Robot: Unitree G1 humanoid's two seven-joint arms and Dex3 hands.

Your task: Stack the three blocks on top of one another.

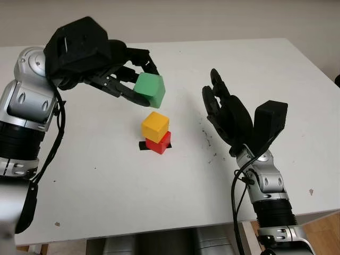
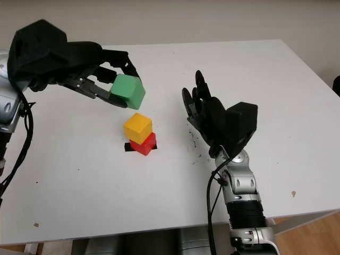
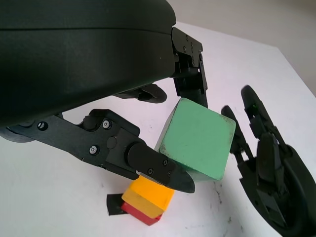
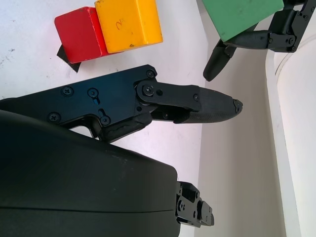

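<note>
green block (image 1: pixel 150 89): pinched in the left hand (image 1: pixel 114 74), in the air just behind the stack
stack: yellow block (image 1: pixel 154 126) on red block (image 1: pixel 158 142), mid-tabletop (image 1: pixel 106 175)
tip: square it over yellow, lower slowly imo
right hand (image 1: pixel 226 114): open, holding nothing, beside the stack toward the right edge

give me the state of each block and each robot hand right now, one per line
green block: held in the air by the left robot hand, above and a little behind the stack
yellow block: sitting on the red block
red block: on the table, on a black mark
left robot hand: shut on the green block
right robot hand: open, beside the stack
</note>
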